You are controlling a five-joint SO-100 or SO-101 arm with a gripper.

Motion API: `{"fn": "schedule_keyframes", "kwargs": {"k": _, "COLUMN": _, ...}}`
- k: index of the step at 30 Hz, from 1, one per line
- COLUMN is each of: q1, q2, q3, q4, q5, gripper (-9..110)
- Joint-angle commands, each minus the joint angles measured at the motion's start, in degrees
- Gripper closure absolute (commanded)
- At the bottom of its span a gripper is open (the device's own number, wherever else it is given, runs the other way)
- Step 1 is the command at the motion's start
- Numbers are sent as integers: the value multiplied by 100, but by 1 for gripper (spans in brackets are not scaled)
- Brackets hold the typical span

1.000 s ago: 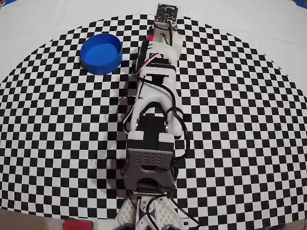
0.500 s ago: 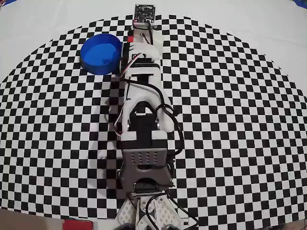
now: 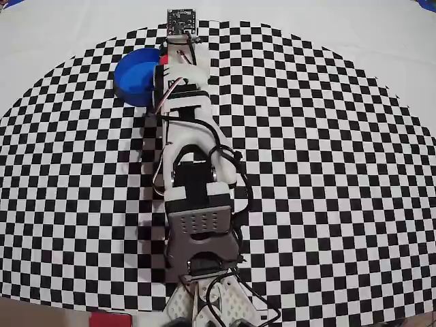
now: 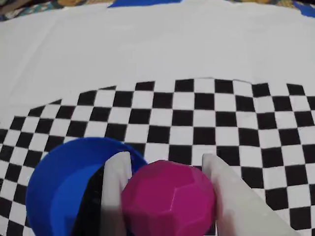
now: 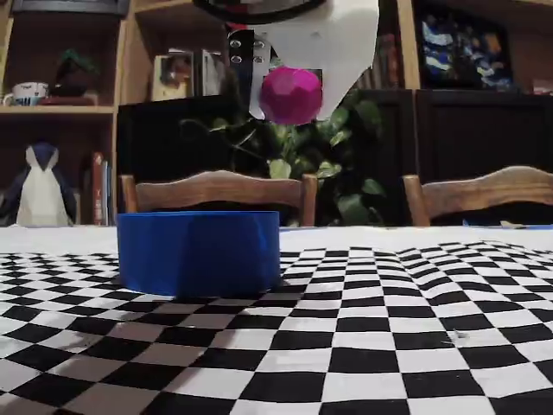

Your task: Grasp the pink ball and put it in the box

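The pink ball (image 4: 168,200) is a faceted magenta sphere clamped between my gripper's (image 4: 165,167) two white fingers. In the fixed view the ball (image 5: 290,95) hangs high in the air, above and a little right of the box's right edge. The box (image 5: 199,252) is a round blue tub on the checkered cloth. In the wrist view the box (image 4: 64,187) lies at the lower left, partly behind the left finger. In the overhead view the box (image 3: 136,77) shows at the arm's left, and the arm hides the ball.
The checkered cloth (image 3: 327,170) covers the table. The arm's body (image 3: 194,170) stretches along the table's middle in the overhead view. Chairs (image 5: 216,194), a plant and shelves stand behind the table in the fixed view.
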Motion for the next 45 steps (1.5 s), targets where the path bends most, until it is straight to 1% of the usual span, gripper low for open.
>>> {"fn": "schedule_keyframes", "kwargs": {"k": 1, "q1": -105, "q2": 53, "q3": -114, "q4": -97, "q5": -18, "gripper": 101}}
{"fn": "schedule_keyframes", "kwargs": {"k": 19, "q1": -571, "q2": -44, "q3": -123, "q4": -114, "q5": -18, "gripper": 101}}
{"fn": "schedule_keyframes", "kwargs": {"k": 34, "q1": -729, "q2": -281, "q3": -264, "q4": -123, "q5": -18, "gripper": 101}}
{"fn": "schedule_keyframes", "kwargs": {"k": 45, "q1": -747, "q2": -659, "q3": -686, "q4": -123, "q5": -18, "gripper": 101}}
